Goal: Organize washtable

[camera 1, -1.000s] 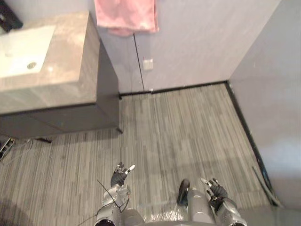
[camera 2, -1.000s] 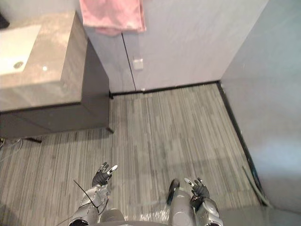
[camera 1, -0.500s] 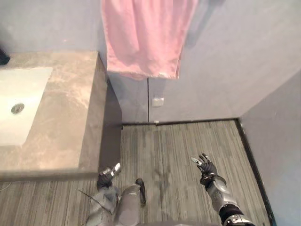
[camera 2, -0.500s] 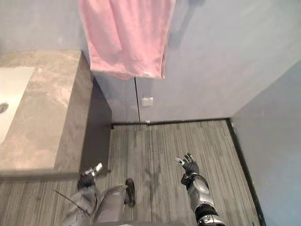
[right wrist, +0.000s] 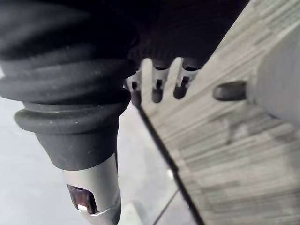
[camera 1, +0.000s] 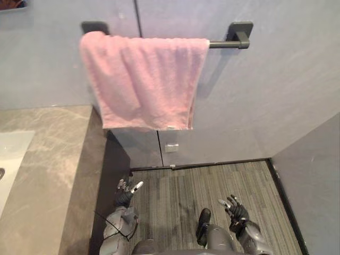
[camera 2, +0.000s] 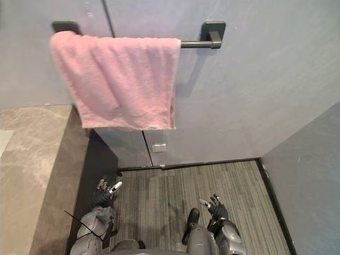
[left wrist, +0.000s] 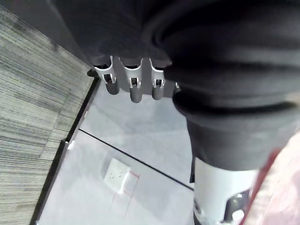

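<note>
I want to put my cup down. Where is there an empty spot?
The grey countertop is bare between the white sink and its right edge, below and left of the hanging pink towel. The striped floor is bare from the dark cabinet to the right wall. Nothing looks crowded; the left hand and right hand hang open, low over the floor.

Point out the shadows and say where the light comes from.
Left eye view: the pink towel and its dark rail throw a soft shadow rightward onto the wall, so light probably comes from the left. Left wrist view: the left robot hand shows dark against that pale wall.
</note>
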You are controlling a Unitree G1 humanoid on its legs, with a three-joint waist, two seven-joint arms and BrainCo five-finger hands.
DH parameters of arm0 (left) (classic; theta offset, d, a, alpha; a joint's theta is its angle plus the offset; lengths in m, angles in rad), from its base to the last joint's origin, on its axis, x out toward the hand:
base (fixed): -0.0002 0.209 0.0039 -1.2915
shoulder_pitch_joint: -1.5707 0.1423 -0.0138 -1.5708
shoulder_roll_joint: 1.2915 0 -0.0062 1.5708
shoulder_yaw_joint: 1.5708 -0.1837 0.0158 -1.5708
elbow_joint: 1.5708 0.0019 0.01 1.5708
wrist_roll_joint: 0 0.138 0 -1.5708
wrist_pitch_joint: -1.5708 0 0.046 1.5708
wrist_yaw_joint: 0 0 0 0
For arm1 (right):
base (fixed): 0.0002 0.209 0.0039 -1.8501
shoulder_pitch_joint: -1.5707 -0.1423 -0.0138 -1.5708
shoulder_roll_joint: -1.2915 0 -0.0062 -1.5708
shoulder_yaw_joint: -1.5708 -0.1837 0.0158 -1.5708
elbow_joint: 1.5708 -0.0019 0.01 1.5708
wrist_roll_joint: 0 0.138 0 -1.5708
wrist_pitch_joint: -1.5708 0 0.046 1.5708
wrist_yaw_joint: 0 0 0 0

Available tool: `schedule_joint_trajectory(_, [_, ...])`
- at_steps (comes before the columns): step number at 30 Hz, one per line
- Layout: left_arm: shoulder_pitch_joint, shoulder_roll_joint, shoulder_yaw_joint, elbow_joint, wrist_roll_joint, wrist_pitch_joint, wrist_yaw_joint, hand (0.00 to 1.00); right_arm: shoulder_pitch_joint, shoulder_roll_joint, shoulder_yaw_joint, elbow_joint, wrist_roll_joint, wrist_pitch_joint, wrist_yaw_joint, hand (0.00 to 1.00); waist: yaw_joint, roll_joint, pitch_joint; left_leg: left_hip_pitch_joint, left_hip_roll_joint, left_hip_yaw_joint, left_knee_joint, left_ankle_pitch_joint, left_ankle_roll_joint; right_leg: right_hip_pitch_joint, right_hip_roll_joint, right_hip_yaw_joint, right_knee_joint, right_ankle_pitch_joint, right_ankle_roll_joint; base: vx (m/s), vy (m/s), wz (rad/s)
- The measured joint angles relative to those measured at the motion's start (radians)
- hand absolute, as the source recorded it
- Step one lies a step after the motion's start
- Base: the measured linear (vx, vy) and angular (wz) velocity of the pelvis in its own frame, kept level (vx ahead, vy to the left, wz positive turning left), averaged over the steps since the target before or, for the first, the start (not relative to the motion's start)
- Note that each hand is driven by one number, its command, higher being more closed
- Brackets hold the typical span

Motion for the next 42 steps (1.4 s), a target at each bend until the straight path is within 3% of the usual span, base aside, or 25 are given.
schedule_joint_trajectory(3, [-0.011,-0.002,-0.001,0.000,0.020,-0.002,-0.021,0.00,-0.002,-0.008,-0.009,-0.061,-0.001,-0.009,0.005,0.00,-0.003,0.005,-0.010,0.016,0.026,-0.028,0.037,0.010,-0.005,0.017,0.004,-0.021,0.070,-0.087,-0.006,0.21,-0.168,0.21])
schedule_joint_trajectory(4, [-0.016,-0.004,0.000,0.000,0.014,-0.003,-0.020,0.00,-0.001,-0.011,-0.008,-0.061,-0.007,-0.009,0.004,0.00,-0.001,-0.002,-0.012,-0.068,0.039,-0.057,0.205,0.010,-0.005,0.043,0.005,-0.038,0.050,-0.106,0.004,0.13,-0.160,0.41])
schedule_joint_trajectory(5, [-0.017,-0.005,0.001,0.000,0.013,-0.003,-0.019,0.00,0.000,-0.013,-0.007,-0.061,-0.007,-0.009,0.004,0.00,0.000,-0.001,-0.011,-0.091,0.045,-0.066,0.253,0.011,-0.006,0.054,0.007,-0.045,0.038,-0.106,0.003,0.10,-0.131,0.40])
schedule_joint_trajectory(7, [-0.002,-0.009,0.011,0.000,-0.016,-0.004,-0.018,0.00,0.030,-0.017,0.013,-0.059,-0.006,-0.007,0.005,0.00,0.008,0.025,-0.012,-0.178,0.107,-0.085,0.479,0.060,-0.042,0.140,0.041,-0.075,-0.031,-0.106,0.001,0.13,-0.046,0.23])
schedule_joint_trajectory(9, [0.006,-0.009,0.039,-0.001,-0.061,-0.006,-0.014,0.00,0.039,-0.018,0.019,-0.055,-0.010,-0.007,0.003,0.00,0.015,0.009,-0.009,-0.210,0.125,-0.075,0.564,0.096,-0.013,0.199,0.041,-0.083,-0.085,-0.109,-0.011,0.22,-0.075,0.17])
schedule_joint_trajectory(10, [0.002,-0.010,0.055,-0.014,-0.087,-0.006,-0.011,0.00,0.032,-0.020,0.017,-0.056,-0.021,-0.007,0.003,0.00,0.023,0.011,-0.011,-0.228,0.127,-0.051,0.555,0.032,0.002,0.216,0.039,-0.081,-0.111,-0.107,-0.015,0.21,-0.053,0.07])
schedule_joint_trajectory(13, [0.001,-0.025,0.120,-0.071,-0.107,-0.019,0.007,0.00,0.013,-0.025,-0.018,-0.056,-0.042,-0.007,0.000,0.00,0.026,0.006,-0.006,-0.247,0.110,-0.019,0.372,-0.001,0.004,0.239,0.025,-0.085,-0.133,-0.085,0.004,0.13,0.062,-0.03])
schedule_joint_trajectory(14, [0.001,-0.031,0.161,-0.102,-0.111,-0.030,0.024,0.00,0.006,-0.029,-0.037,-0.059,-0.047,-0.009,0.000,0.00,0.025,0.020,-0.014,-0.242,0.083,-0.020,0.196,0.022,-0.006,0.247,0.014,-0.083,-0.135,-0.081,0.015,0.19,0.233,-0.16])
schedule_joint_trajectory(15, [0.000,-0.045,0.206,-0.145,-0.111,-0.044,0.046,0.00,0.012,-0.054,-0.044,-0.072,-0.049,-0.013,-0.001,0.00,0.027,0.051,-0.024,-0.247,0.076,-0.024,0.058,0.169,0.002,0.258,0.034,-0.074,-0.154,-0.074,0.045,0.16,0.210,-0.18])
schedule_joint_trajectory(16, [0.000,-0.044,0.213,-0.146,-0.110,-0.046,0.048,0.00,0.012,-0.052,-0.045,-0.070,-0.049,-0.012,-0.002,0.00,0.027,0.047,-0.025,-0.241,0.073,-0.021,0.058,0.168,0.004,0.261,0.032,-0.072,-0.157,-0.074,0.049,0.18,0.183,-0.12])
schedule_joint_trajectory(17, [0.014,-0.043,0.214,-0.190,-0.097,-0.041,0.040,0.00,0.020,-0.038,-0.040,-0.087,-0.053,-0.012,0.001,0.00,0.024,0.026,-0.038,-0.209,0.039,-0.010,0.019,0.181,0.014,0.276,0.010,-0.058,-0.191,-0.053,0.062,0.14,0.121,-0.08])
schedule_joint_trajectory(20, [0.016,-0.065,0.208,-0.276,-0.069,-0.040,0.048,0.00,0.038,0.000,-0.039,-0.104,-0.056,-0.026,0.003,0.00,0.013,-0.002,-0.058,-0.154,-0.016,0.003,-0.091,0.216,0.032,0.288,-0.030,-0.047,-0.219,-0.054,0.075,0.13,0.114,0.01])
schedule_joint_trajectory(25, [0.005,-0.071,0.282,-0.467,-0.020,-0.054,0.096,0.00,0.072,-0.007,-0.035,-0.066,-0.059,-0.026,0.019,0.00,0.001,0.034,-0.066,-0.116,-0.013,0.001,-0.155,0.240,0.018,0.303,-0.012,-0.049,-0.220,-0.065,0.081,0.05,-0.022,0.02])
schedule_joint_trajectory(30, [0.005,-0.019,0.368,-0.644,0.015,-0.109,0.110,0.00,0.103,-0.043,-0.036,-0.005,-0.079,-0.023,0.029,0.00,0.019,0.077,-0.089,-0.088,0.002,-0.001,-0.222,0.276,0.006,0.304,0.011,-0.050,-0.220,-0.070,0.075,-0.02,-0.049,0.03])
schedule_joint_trajectory(34, [0.001,0.048,0.370,-0.706,0.032,-0.129,0.086,0.00,0.101,-0.043,-0.035,-0.003,-0.079,-0.023,0.045,0.00,0.025,0.077,-0.097,-0.087,0.002,0.000,-0.242,0.284,0.007,0.304,0.014,-0.049,-0.220,-0.072,0.077,-0.06,-0.001,0.02])
schedule_joint_trajectory(42, [-0.002,0.163,0.391,-0.703,0.033,-0.143,0.064,0.00,0.102,-0.041,-0.032,0.027,-0.087,-0.023,0.051,0.00,0.026,0.045,-0.124,-0.090,0.001,0.005,-0.249,0.284,0.006,0.299,0.014,-0.042,-0.221,-0.072,0.078,0.01,0.000,-0.01])
